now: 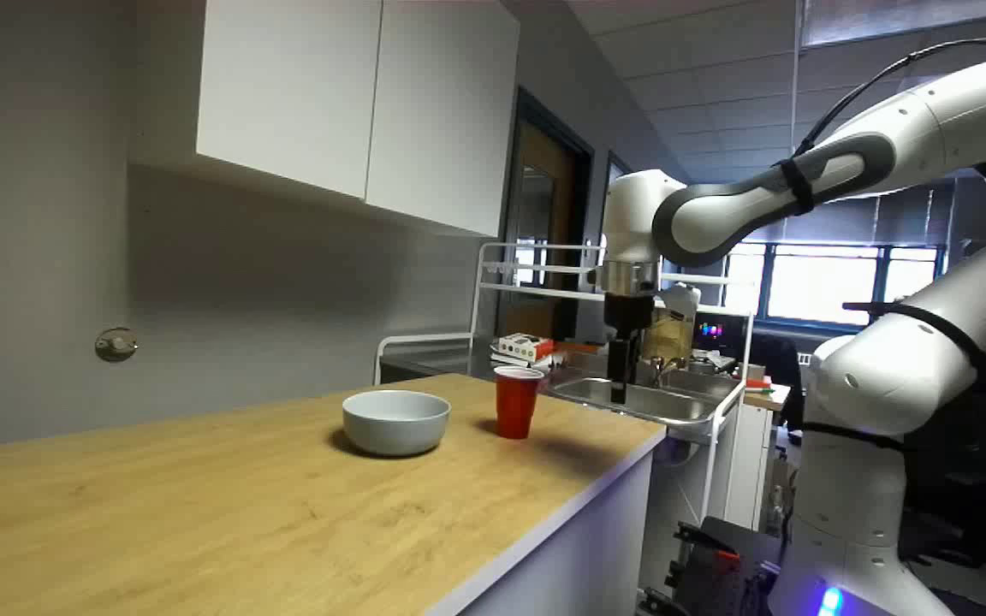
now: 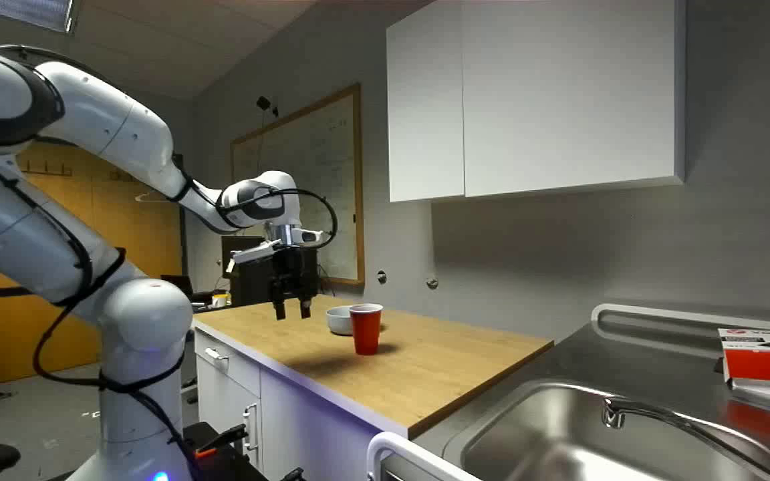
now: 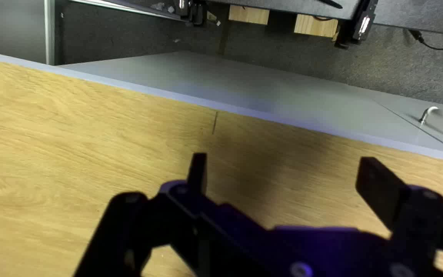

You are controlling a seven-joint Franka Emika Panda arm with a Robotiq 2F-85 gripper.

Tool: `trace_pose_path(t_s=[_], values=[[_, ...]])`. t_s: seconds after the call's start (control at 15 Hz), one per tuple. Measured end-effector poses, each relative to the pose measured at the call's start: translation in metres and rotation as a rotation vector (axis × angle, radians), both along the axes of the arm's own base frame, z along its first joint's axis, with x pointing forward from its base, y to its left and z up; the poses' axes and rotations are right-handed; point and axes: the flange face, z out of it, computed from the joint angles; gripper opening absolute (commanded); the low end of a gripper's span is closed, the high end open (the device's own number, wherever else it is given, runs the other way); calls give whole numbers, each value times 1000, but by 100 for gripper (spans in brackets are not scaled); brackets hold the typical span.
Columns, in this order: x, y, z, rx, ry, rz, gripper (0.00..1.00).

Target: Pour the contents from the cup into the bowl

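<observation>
The empty, wide-spread end effector (image 2: pixel 293 310) hangs near the surface's edge (image 3: pixel 206 104); both exterior views alone show cup (image 1: pixel 516 406) and bowl (image 1: pixel 396 428).

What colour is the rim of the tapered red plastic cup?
White; the cup shows its rim best in an exterior view.

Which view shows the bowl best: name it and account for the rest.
The bowl shows best in an exterior view where nothing stands in front of it: it appears whole and larger. In an exterior view where the red cup overlaps it, part of the bowl is hidden. The wrist view shows none of it.
</observation>
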Motion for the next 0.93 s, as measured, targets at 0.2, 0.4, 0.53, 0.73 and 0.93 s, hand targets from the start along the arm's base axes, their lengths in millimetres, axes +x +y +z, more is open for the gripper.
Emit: trace_pose_path(t_s=[0.2,0.4,0.53,0.73,0.93], values=[[0,0,0,0,0,0,100],[0,0,0,0,0,0,100],[0,0,0,0,0,0,100],[1,0,0,2,-1,0,100],[11,2,2,13,-25,5,100]])
